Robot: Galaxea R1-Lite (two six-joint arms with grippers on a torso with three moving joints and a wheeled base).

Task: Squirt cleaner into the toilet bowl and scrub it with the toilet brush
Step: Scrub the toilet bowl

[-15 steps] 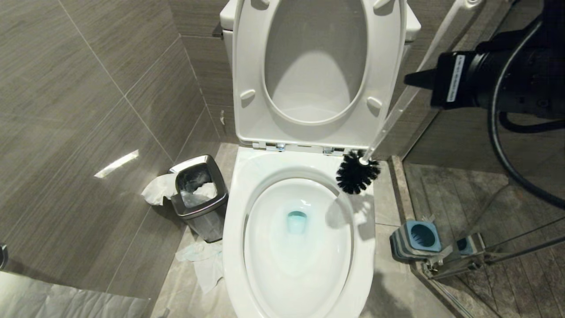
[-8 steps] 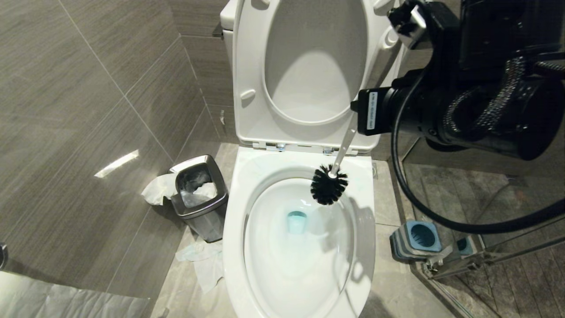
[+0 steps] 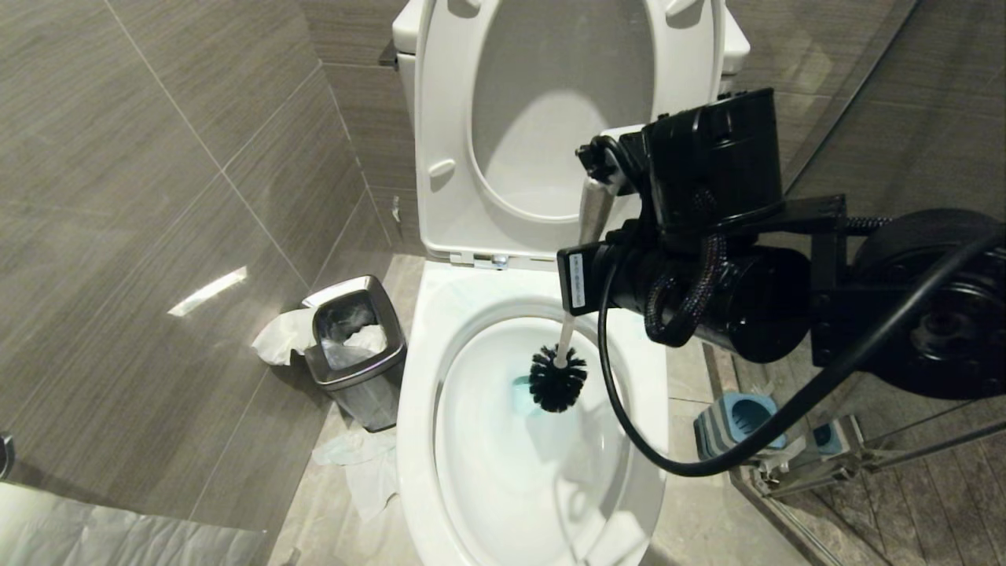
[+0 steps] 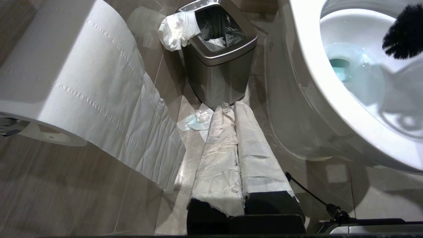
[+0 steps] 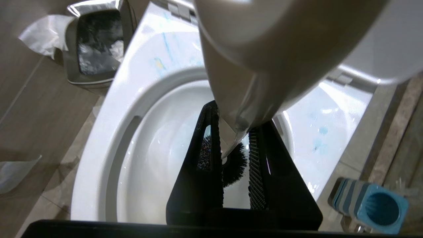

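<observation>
1. R gripper point(image 5: 235, 155) above the toilet bowl point(image 3: 644, 424), fingers point(image 5: 201, 172) clamped on the white handle of the toilet brush point(image 3: 558, 379); handle runs out past the fingertips and down toward the bowl.
2. Brush's dark bristle head hangs well beyond the fingertips, inside the bowl's rim, over the upper part of the basin, just beside the water pool. Contact w/ porcelain or water: can't tell.
3. Cleaner point(image 3: 519, 387): pale turquoise tint in the pool at the bowl bottom, partly hidden behind the bristles in head view; faint blue streaks on the rim seen in R wrist view point(image 5: 165, 49), off to both sides of the fingers.
4. Seat and lid point(image 3: 448, 118) stand raised, behind the gripper.
5. Blue-and-grey brush holder point(image 5: 376, 205) on the floor beside the bowl, off to one side of the R fingers, apart from them, empty socket showing.
6. L gripper point(image 4: 236, 155) low beside the bowl's outer wall, fingers together, both wrapped in white paper; nothing between them.
7. Steel waste bin point(image 4: 219, 56) just ahead of the L fingertips, tissue draped over its edge point(image 4: 176, 29); crumpled paper on floor point(image 4: 195, 119) between bin and fingertips.
8. Toilet-paper roll point(image 4: 66, 79) to one side of the L fingers, sheet hanging down.
</observation>
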